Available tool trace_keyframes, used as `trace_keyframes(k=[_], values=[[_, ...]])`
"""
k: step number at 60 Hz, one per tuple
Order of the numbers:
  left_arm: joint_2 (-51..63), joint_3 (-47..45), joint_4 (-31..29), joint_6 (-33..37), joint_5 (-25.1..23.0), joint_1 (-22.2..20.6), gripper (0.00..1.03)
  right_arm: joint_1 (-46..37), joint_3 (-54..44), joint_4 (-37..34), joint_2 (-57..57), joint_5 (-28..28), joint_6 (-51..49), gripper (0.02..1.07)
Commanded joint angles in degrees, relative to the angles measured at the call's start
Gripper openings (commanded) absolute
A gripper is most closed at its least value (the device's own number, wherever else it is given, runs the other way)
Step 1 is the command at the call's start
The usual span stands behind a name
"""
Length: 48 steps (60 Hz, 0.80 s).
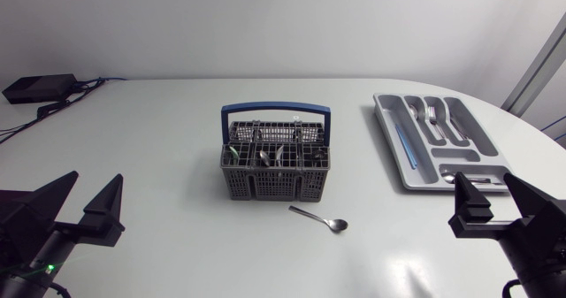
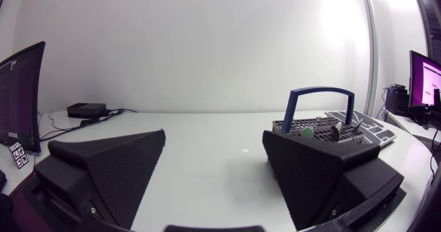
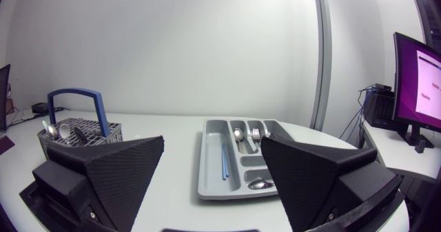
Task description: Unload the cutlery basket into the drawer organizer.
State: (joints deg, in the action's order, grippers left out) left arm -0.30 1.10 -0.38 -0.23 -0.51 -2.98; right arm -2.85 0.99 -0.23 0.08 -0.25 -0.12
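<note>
Head view: basket [image 1: 274,185] centred on bench [image 1: 159,130], cutlery upright inside; one spoon [image 1: 322,218] lies loose just before it. Organizer [image 1: 387,126] sits on my right, partly filled, so I reckon the right tool [image 1: 492,197] does the placing. It and the left tool [image 1: 93,188] both gape wide, holding nothing

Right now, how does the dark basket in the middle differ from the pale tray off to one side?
The basket is dark mesh, tall-walled, with a blue handle; the tray is light grey, shallow, solid and handleless. Cutlery stands on end in the basket but lies flat in the tray. Both are split into compartments and hold cutlery.
</note>
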Motion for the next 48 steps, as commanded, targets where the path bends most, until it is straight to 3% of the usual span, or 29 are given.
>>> trace_keyframes(k=[1, 14, 48], values=[[-0.32, -1.02, 0.03, -0.91, 0.43, 0.79, 0.99, 1.01, -0.99, -0.21, -0.43, -0.28, 1.88, 1.03], [-0.32, -1.10, 0.03, -1.97, 0.43, 4.13, 0.99, 0.13, -0.99, -0.12, -0.43, -0.19, 1.79, 1.03], [-0.23, 3.20, -0.32, -2.67, 0.51, 5.71, 0.99, 0.13, 2.08, 0.49, -0.34, 0.34, 1.88, 1.03]])
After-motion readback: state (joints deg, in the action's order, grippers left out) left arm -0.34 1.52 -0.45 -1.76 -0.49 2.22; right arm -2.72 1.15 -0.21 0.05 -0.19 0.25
